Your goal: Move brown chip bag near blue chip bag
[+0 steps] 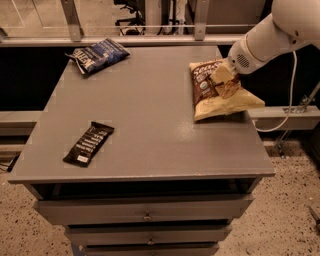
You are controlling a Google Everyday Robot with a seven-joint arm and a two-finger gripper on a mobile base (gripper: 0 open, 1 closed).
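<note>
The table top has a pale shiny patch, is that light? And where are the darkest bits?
In the camera view, yes: a sheen of reflected light lies on the table in front of the brown chip bag. The tool sits on that bag at the right, at the end of the brightly lit white arm. Darkest: the gap beneath the table top and the space behind it.

Office or lab floor: a grey table (150, 100) with drawers (145, 212) stands on a speckled floor (290, 210). At 12 o'clock are a metal railing (73, 20) and an office chair (129, 15). The robot's gripper (223, 80) sits at 2 o'clock.
</note>
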